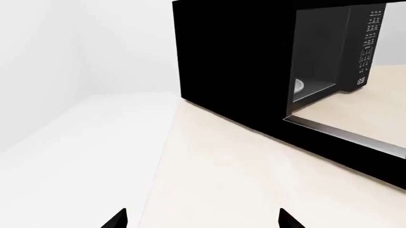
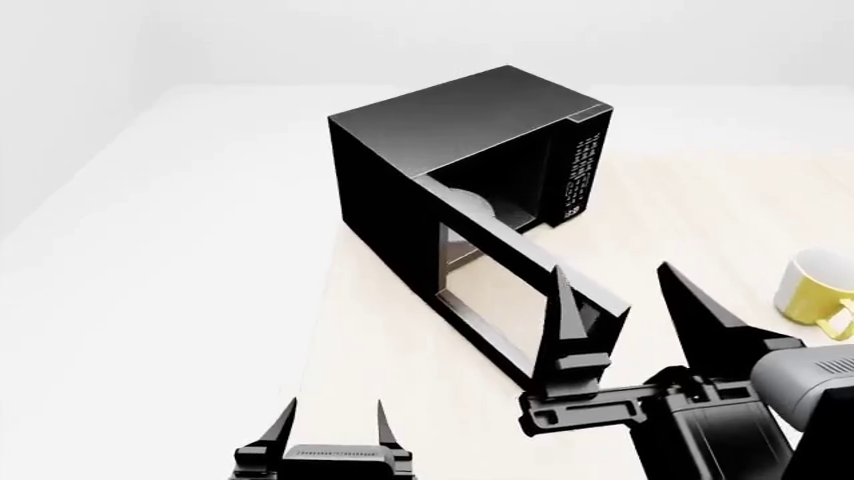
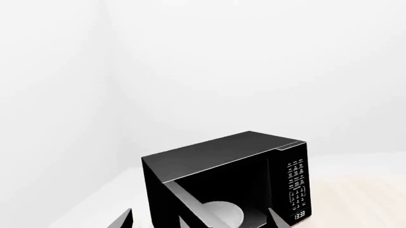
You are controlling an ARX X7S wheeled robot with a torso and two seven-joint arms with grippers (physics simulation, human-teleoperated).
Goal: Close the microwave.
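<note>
Both grippers are seen lowest in the head view. Left gripper [image 2: 332, 418]: fingers spread apart, nothing held, kept well short of the microwave [image 2: 454, 150]. Right gripper [image 2: 625, 300]: fingers spread apart, nothing held, raised just beside the outer edge of the door [image 2: 514, 290]. Microwave: set on the counter [image 2: 387, 350] ahead of both grippers, door swung wide open toward them, white plate [image 3: 222, 213] inside. Yellow mug [image 2: 817, 290]: placed beyond the right gripper's outer side.
</note>
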